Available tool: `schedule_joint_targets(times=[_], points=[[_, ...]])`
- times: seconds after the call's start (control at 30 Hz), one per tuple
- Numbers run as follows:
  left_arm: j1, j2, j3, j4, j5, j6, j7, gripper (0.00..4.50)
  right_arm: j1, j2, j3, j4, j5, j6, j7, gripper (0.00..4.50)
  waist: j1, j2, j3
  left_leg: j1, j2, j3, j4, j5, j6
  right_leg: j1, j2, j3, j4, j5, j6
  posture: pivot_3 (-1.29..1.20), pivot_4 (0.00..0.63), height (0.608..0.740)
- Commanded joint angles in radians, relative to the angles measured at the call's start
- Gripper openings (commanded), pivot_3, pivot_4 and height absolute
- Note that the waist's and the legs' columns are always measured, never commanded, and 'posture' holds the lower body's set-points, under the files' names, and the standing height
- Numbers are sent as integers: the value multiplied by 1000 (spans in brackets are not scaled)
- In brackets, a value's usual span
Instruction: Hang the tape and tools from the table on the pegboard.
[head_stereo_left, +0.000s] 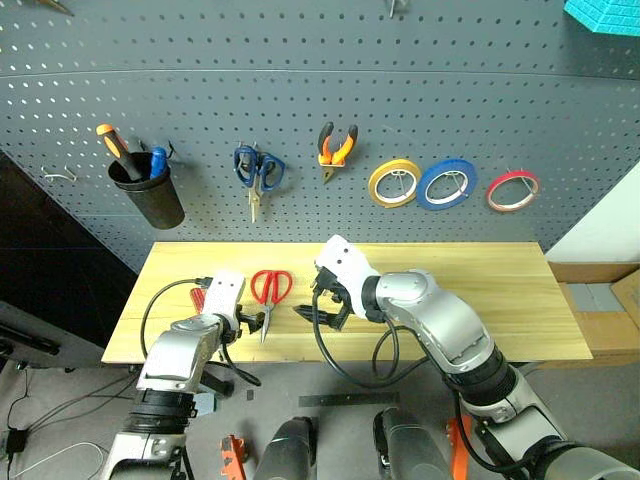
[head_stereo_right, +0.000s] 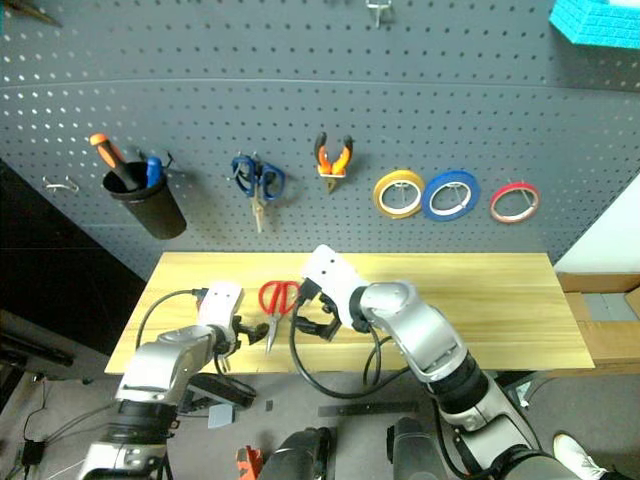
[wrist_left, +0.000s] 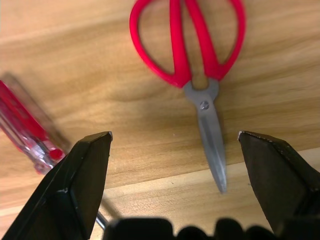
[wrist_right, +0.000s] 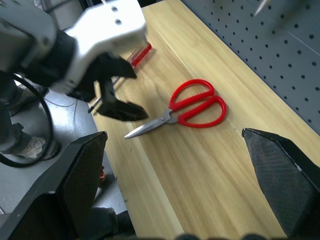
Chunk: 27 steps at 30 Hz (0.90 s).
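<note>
Pale yellow wood of the table (head_stereo_left: 500, 300) lies nearest, and over its front edge hang both grippers, each with fingers spread wide and holding nothing: the left gripper (wrist_left: 175, 150) hovers low between the red-handled screwdriver (wrist_left: 22, 125) and the blade tips of the red-handled scissors (head_stereo_left: 269, 291), while the right gripper (head_stereo_left: 322, 308) sits just to the right of the scissors, aimed toward them. Those two tools are, by my reading, all that remains on the tabletop, so the job looks a little past halfway. Farther back, on the pegboard (head_stereo_left: 500, 110), the pliers (head_stereo_left: 335, 148) with orange-and-black handles already hang on a hook, and the red tape (head_stereo_left: 512, 190) hangs at the right end of a row of three rolls, beside a blue roll (head_stereo_left: 446, 184) and a yellow roll (head_stereo_left: 394, 183). Also on the board are one pair of blue-handled scissors (head_stereo_left: 258, 170) and one black cup (head_stereo_left: 147, 192) holding an orange-handled screwdriver and other handles. Count: two scissors, three rolls, one pliers.
</note>
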Motion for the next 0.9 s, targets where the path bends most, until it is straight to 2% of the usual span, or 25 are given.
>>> schedule_joint_targets(times=[0.03, 0.23, 0.37, 0.47, 0.6, 0.8, 0.83, 0.9], points=[[-57, -42, 30, 86, 18, -37, 55, 4366, -26, -9, 9, -51, 15, -2, -3, 4492, 1, 0, 0, 0, 0, 0, 0, 0, 0, 0, 0, 0, -1, 0, 0, -72, 191, 740], [-125, -102, 59, 203, 5, -53, 84, 4366, -46, -36, 16, -63, 27, -3, 8, 4492, -2, 0, 0, -1, 1, 0, -1, 0, 0, 0, 0, 0, -4, 1, 0, -82, 190, 740], [-151, -145, 119, 250, -22, -43, 115, 4366, -61, -44, 18, -64, 35, -3, 10, 4492, -2, -1, 0, -1, 1, 1, -1, 0, 0, 0, 0, 0, -5, 1, 0, -90, 190, 740], [-173, -167, 199, 320, -46, -55, 159, 3770, -73, -44, 10, -55, 39, -2, 1, 4500, -3, -1, 0, -1, 1, 1, -1, -1, -1, 0, 0, 0, -5, 1, 0, -100, 190, 740], [-192, -166, 227, 395, -53, -76, 157, 2379, -84, -52, 5, -54, 43, 2, -8, 4500, -4, -1, 0, -1, 1, 1, -1, -1, -1, 0, 0, 0, -5, 1, 0, -108, 194, 740], [-208, -171, 189, 445, -42, -120, 115, 236, -91, -63, -1, -67, 49, 20, -21, 4500, -5, -1, 0, 0, 1, 1, -1, -1, -1, 1, 0, 0, -5, 1, 1, -124, 198, 740], [-208, -170, 180, 446, -38, -132, 107, 32, -92, -63, -3, -68, 50, 24, -25, 4500, -6, -1, 0, 0, 1, 1, -1, -1, -1, 1, 0, 0, -5, 1, 1, -126, 198, 740], [-206, -167, 168, 440, -35, -155, 93, 32, -94, -64, -6, -69, 50, 27, -30, 4500, -8, -1, 0, 0, 1, 1, -1, -1, -1, 1, 0, 0, -5, 1, 1, -131, 198, 740]])
